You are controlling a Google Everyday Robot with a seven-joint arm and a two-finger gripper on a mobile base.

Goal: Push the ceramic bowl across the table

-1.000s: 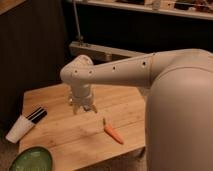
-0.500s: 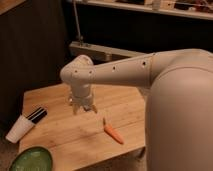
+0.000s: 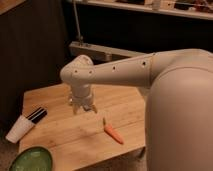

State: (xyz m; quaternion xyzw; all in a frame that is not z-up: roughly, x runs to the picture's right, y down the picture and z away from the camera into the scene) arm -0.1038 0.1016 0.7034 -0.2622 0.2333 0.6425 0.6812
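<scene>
The green ceramic bowl (image 3: 31, 160) sits at the near left corner of the wooden table (image 3: 125, 107), partly cut off by the bottom edge of the camera view. My gripper (image 3: 83, 107) hangs from the white arm above the middle of the table, pointing down, well to the right of and behind the bowl. It touches nothing.
A white paper cup (image 3: 19, 129) lies on its side at the table's left edge, with a black object (image 3: 36, 115) beside it. An orange carrot (image 3: 113, 132) lies right of centre. My large white arm fills the right side. A dark wall and a shelf stand behind.
</scene>
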